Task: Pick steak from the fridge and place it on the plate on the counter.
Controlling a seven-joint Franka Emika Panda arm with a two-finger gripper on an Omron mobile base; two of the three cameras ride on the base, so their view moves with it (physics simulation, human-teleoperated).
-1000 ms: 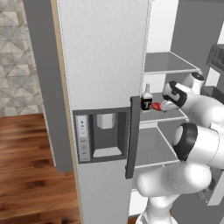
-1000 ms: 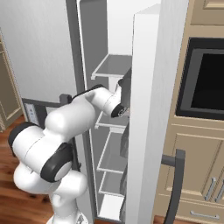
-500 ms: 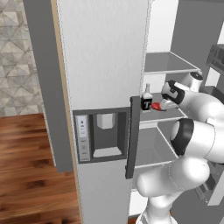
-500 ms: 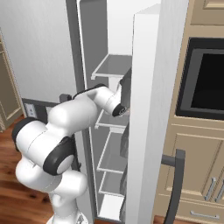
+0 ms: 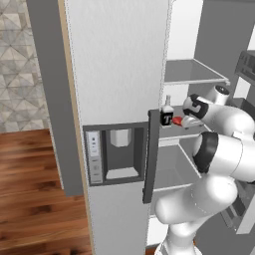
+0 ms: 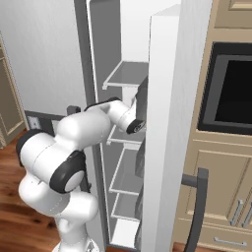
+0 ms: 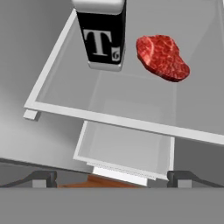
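1 steak [image 7: 163, 57] and 1 dark bottle [image 7: 102, 37] marked "T" sit on the same grey shelf [image 7: 78, 94] of the fridge [image 5: 119, 69]. In the hand view the steak lies in the upper right of the frame, the bottle stands just left of it at top centre, near but apart. In the left base view the steak [image 5: 177, 120] is a small red spot at centre right, just right of the bottle [image 5: 167, 114], which stands upright beside the door edge.

The left base view shows 3 grey shelves in the open fridge at the right of the frame, 1 above the steak's shelf and 1 below it. 1 door fills the centre of the frame, with 1 dark dispenser panel [image 5: 117, 154] and 1 dark vertical handle [image 5: 151, 157]. At the lower left is a reddish-brown wood floor [image 5: 35, 189], and above it a grey patterned tile wall [image 5: 22, 64]. In the right base view, a second white door [image 6: 170, 128] stands open at centre; to the right are beige cabinets [image 6: 216, 192] with silver handles and 1 dark built-in oven window [image 6: 231, 91].

The white arm rises from the lower right of the left base view, bends at a big elbow and reaches left into the fridge at the steak's shelf level. The claw [image 7: 111, 178] is spread wide and holds nothing; its 2 dark fingertips [image 7: 41, 178] show at the bottom of the hand view, short of the shelf's front edge and apart from the steak.
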